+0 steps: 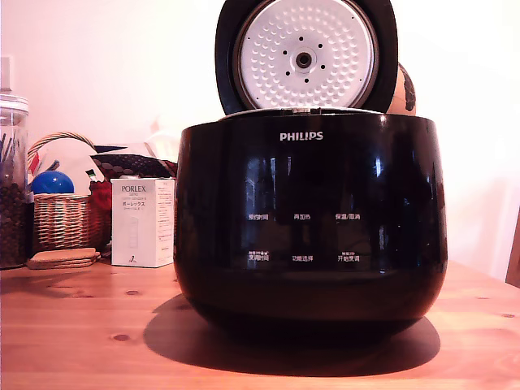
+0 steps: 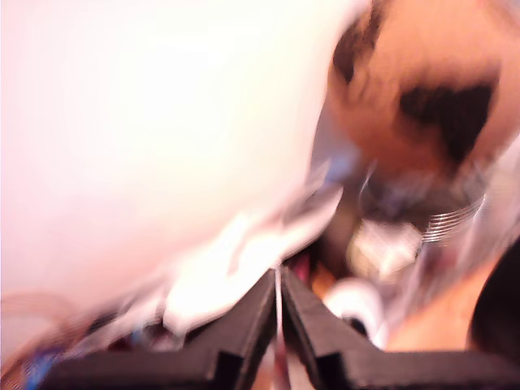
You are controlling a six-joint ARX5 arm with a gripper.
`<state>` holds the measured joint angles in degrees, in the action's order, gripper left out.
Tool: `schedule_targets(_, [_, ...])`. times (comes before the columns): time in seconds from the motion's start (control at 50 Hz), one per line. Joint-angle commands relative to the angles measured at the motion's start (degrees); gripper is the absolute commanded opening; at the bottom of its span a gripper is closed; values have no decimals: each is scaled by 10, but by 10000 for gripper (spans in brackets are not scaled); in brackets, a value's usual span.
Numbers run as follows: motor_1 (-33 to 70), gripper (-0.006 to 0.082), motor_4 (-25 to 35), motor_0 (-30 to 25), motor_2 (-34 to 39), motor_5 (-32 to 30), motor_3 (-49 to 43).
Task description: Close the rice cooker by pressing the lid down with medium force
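Black gripper (image 2: 280, 305) fingers meet at their tips with nothing between them; the wrist view around them is heavily blurred. Rice cooker (image 1: 310, 219) stands centred on the wooden table (image 1: 73, 333). Its lid (image 1: 305, 55) is raised upright, dimpled silver inner disc facing the exterior camera. White box (image 1: 142, 222) and wicker basket (image 1: 63, 218) sit toward the exterior view's left.

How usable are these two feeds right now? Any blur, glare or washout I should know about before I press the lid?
Exterior view: sharp, with window glare streaking the glossy rice cooker, the upright lid readable, and a soft shadow on the table. Wrist view: heavily motion-blurred, one side washed out white; only the gripper, its black fingers nearly touching, is recognisable.
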<state>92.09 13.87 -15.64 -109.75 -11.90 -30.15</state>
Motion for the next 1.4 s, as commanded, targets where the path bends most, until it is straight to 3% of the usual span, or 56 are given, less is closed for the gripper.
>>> schedule_targets(0.0, [27, -24, 35, 11, -2, 20, 8])
schedule_targets(0.2, [83, -24, 137, 35, -35, 72, 21])
schedule_targets(0.44, [193, -24, 265, 39, -173, 150, 29])
schedule_targets(0.66, [279, -24, 338, 39, -267, 221, 80])
schedule_targets(0.86, [324, -24, 370, 28, -285, 266, 124])
schedule_targets(1.38, [379, -24, 381, -32, -285, 269, 186])
